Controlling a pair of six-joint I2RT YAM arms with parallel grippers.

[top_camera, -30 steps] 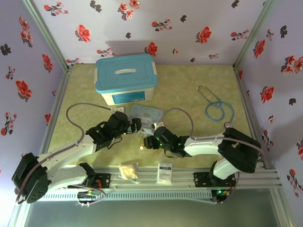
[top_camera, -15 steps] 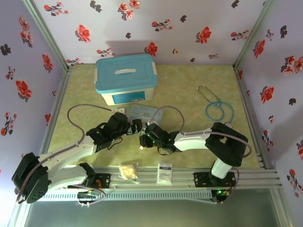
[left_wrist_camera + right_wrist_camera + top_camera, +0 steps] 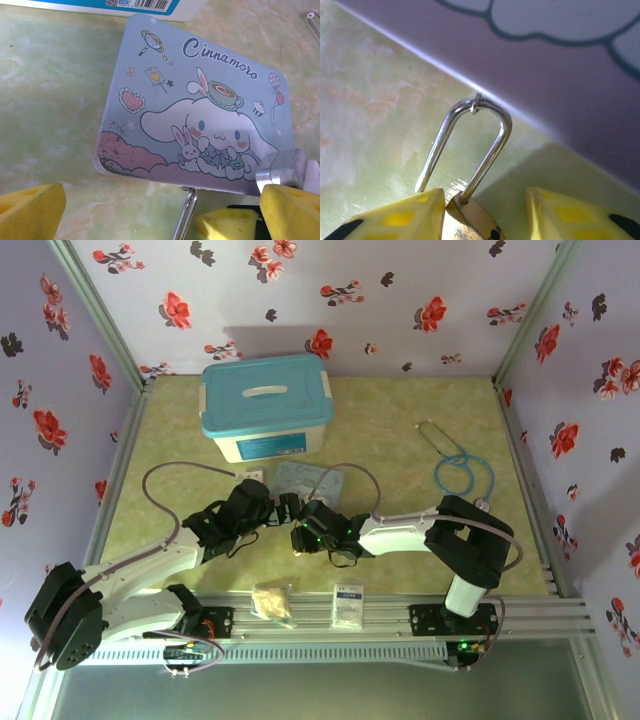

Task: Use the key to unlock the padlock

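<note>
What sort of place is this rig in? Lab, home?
Probably a staged lab test booth, not a home: floral-papered walls box in a small table, two arms are bolted to an aluminium rail, and odd props (tub, stethoscope) lie around.

- Pale-blue tin (image 3: 150, 75): dark blue cursive across the top of its lid reads "Cinnamoro"; anything after the last "o", near the lid's rounded corner, cannot be made out
- Storage box (image 3: 100, 3), at the top edge of the left wrist view: a barcode (image 3: 145, 4) on a white and blue label, with bars plain to see but the digits too small to read
- The same storage box in the top view: a blue label (image 3: 270, 445) on its front wall, its print too small to read
- White packet (image 3: 348, 605) lying on the rail (image 3: 520, 615) in the top view: a small blue printed patch, not legible
</note>
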